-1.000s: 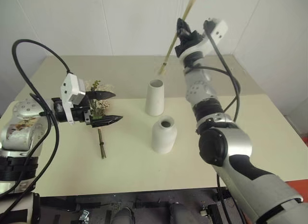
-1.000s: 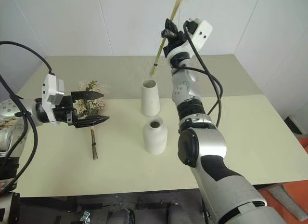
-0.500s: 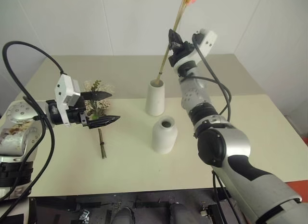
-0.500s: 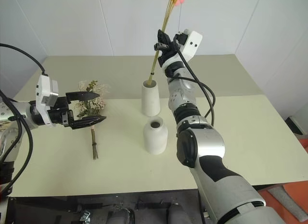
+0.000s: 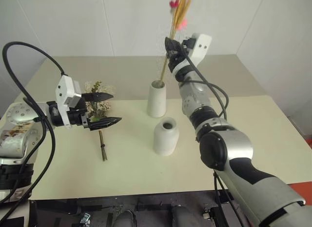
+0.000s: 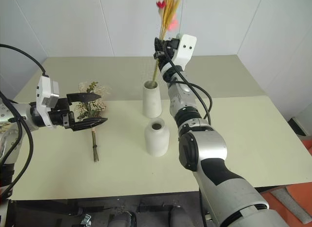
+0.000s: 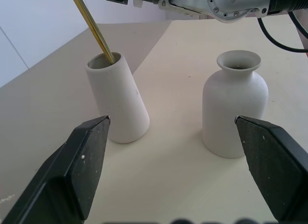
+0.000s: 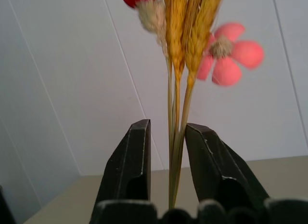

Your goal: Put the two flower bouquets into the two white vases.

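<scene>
Cream surface (image 5: 253, 139) first: the tall vase (image 5: 157, 98) stands behind the round vase (image 5: 165, 136). The whitish flower bunch (image 5: 98, 106) lies flat beside them, the left gripper (image 5: 108, 109) hovering over it, jaws wide and empty. The grass sprig (image 5: 171, 39) stands with its stem end in the tall vase; the right gripper (image 6: 158, 46) brackets its stem, fingers slightly parted, contact unclear.

A pale cream table (image 5: 131, 173) stands against white panelled walls (image 5: 73, 22) in a corner.
</scene>
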Motion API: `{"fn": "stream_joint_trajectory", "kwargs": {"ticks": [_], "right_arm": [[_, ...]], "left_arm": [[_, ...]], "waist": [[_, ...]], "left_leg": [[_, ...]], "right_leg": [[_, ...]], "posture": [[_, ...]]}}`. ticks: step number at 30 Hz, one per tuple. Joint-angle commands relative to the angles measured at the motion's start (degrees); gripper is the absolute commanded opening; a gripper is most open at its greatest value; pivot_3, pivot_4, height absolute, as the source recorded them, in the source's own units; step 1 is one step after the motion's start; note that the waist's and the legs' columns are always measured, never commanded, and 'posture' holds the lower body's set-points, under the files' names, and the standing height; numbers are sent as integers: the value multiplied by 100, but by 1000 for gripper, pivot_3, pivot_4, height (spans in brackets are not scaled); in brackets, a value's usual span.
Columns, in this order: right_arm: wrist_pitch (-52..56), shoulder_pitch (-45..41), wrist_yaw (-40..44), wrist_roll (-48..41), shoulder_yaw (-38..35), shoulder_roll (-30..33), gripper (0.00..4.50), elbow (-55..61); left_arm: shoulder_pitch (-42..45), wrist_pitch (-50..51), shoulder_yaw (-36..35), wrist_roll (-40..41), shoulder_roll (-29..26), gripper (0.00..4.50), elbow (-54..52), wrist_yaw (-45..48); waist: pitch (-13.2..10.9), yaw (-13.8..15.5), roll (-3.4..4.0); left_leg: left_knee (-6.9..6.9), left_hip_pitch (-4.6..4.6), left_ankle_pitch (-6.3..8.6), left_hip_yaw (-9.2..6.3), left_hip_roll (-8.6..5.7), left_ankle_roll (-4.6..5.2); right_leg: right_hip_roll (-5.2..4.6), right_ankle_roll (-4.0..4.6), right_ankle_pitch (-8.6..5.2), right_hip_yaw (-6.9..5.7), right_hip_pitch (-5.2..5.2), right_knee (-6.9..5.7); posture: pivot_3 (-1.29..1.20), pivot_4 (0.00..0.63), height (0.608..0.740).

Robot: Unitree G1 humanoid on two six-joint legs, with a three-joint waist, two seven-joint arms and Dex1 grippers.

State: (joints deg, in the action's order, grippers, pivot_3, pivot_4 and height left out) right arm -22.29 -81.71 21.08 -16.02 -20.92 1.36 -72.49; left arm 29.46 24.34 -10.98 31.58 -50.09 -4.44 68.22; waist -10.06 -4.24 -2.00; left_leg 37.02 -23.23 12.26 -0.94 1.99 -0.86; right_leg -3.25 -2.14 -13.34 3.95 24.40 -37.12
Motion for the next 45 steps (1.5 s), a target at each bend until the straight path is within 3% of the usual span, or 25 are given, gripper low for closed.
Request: {"fn": "stream_joint_trajectory", "kwargs": {"ticks": [1,6,10,13,16,20,23,25,28,33,40,43,45], "right_arm": [[-243,50,254,-77,-19,5,2776,251],[-213,375,1211,-512,-188,59,4471,698],[44,956,1740,-742,-54,129,4471,1655],[1414,1757,1390,-629,363,435,4471,3250],[2682,2628,957,-569,664,935,4471,5046],[4717,3454,382,169,1148,2221,4471,7011],[5653,3748,408,63,1060,2958,4471,7879],[6126,3886,660,-81,943,3460,4471,8173],[6871,3853,1122,-434,824,4081,4471,8260],[7486,3749,2244,-786,1269,5129,4471,8183],[7627,4173,2803,-1128,1312,5529,4471,8734],[7633,4303,2874,-1204,1238,5589,4500,8850],[7533,4525,3027,-1289,1114,5700,4500,9058]], "left_arm": [[229,-129,-32,-17,-47,4500,29,9],[350,-183,21,-48,-5,4500,130,19],[300,-68,-46,-55,16,4500,66,-195],[61,195,-122,-642,102,4500,-349,-1428],[150,1654,-37,-883,221,4500,-878,-2803],[501,4109,-357,-704,866,4500,-1435,-4225],[920,6010,-495,-787,1227,4500,-1545,-4758],[1053,6697,-686,-822,1529,4500,-1452,-5156],[1048,6816,-755,-710,1721,4500,-1197,-5631],[1341,6816,-839,-782,2202,4500,-322,-6520],[1810,6816,-1009,-687,2729,4500,516,-7024],[1936,6816,-1100,-637,2781,3919,791,-7087],[2064,6816,-1209,-763,2837,3296,1061,-7207]], "waist": [[0,3,0],[0,9,0],[0,17,0],[0,41,0],[0,90,1],[-3,174,4],[-3,169,1],[-4,142,1],[-4,111,-1],[-5,168,-1],[-7,194,-6],[-7,192,-6],[-8,205,-7]], "left_leg": [[0,0,0,0,0,0],[0,0,0,0,0,0],[-1,-2,0,-3,0,0],[-1,-5,0,-11,-2,0],[2,-11,0,-19,-6,0],[12,-17,0,-25,-12,0],[24,-19,0,-26,-14,0],[24,-4,0,-26,-13,1],[22,10,0,-25,-10,1],[23,8,0,-25,-14,1],[25,-5,0,-25,-22,0],[25,-5,0,-24,-25,0],[25,-4,0,-26,-25,0]], "right_leg": [[0,0,0,0,0,0],[0,0,0,0,-2,0],[0,0,0,-2,-3,0],[-4,-1,0,-4,-4,-1],[-6,-1,0,-7,0,-5],[-7,-2,0,-9,1,-6],[-4,-6,-3,-10,1,5],[1,-8,-5,-9,-6,7],[5,-7,-5,-3,-15,8],[2,-5,-4,-1,-14,11],[-7,-6,-4,-4,-13,21],[-10,-6,-4,-4,-12,20],[-10,-6,-4,-4,-12,19]], "posture": [[0,150,740],[0,150,740],[0,150,740],[0,150,740],[0,150,740],[0,150,740],[0,150,740],[0,150,740],[0,150,740],[0,150,740],[0,150,740],[0,150,740],[0,150,740]]}}
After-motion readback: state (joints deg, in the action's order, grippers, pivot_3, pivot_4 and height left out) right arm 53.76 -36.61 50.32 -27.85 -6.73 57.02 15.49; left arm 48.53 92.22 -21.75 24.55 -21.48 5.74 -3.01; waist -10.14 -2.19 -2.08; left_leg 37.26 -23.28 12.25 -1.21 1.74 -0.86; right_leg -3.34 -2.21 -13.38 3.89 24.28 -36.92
